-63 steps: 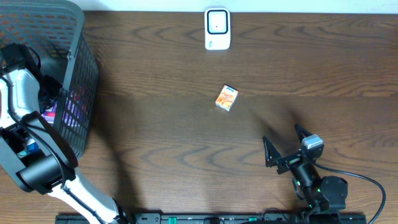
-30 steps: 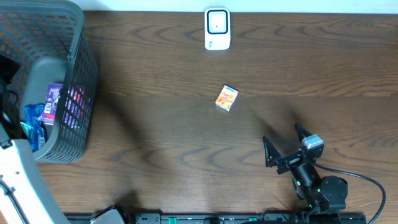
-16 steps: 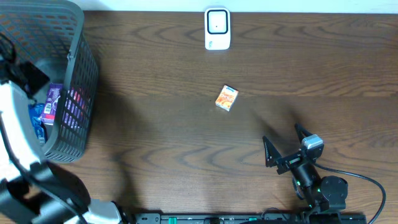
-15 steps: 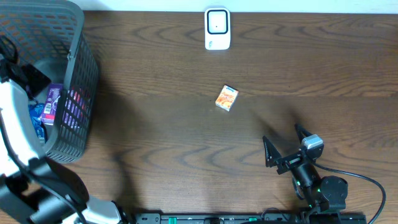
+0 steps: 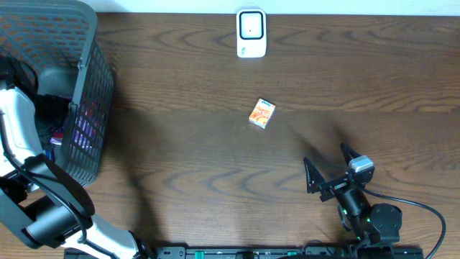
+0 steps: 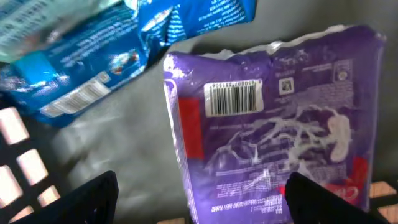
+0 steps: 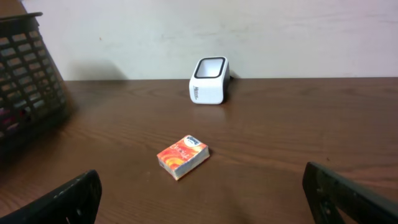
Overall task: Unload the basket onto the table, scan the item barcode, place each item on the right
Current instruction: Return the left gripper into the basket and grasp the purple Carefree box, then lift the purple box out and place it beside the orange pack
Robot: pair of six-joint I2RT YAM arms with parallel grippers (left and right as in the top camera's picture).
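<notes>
Early stage: left gripper point(image 6: 199, 205) wide open, empty, over pouch point(image 6: 273, 124) in basket point(image 5: 90, 79); right gripper point(image 7: 205, 199) wide open, empty; nothing at scanner point(image 5: 251, 32).

**Overhead view.** Even, moderately bright light from above. Table point(image 5: 215, 86) grain sharp, with a faint sheen. Broad soft shadows at lower left and right of centre. White scanner point(image 5: 251, 33) nearly washed out. Basket point(image 5: 93, 79) interior dark, contents hard to read.

**Left wrist view.** Dim, very close, soft throughout. Purple packet point(image 6: 273, 124) shows pale glare along its creases. Blue packet point(image 6: 81, 68) blurred at upper left. Blown-out pink patches at the lower left edge. Lower corners black and featureless.

**Right wrist view.** Warm, flat light. Wall point(image 7: 298, 31) pale, with a grey shadow at upper left. Orange box point(image 7: 182, 156) casts a small soft shadow. Lower corners dark, out of focus.
</notes>
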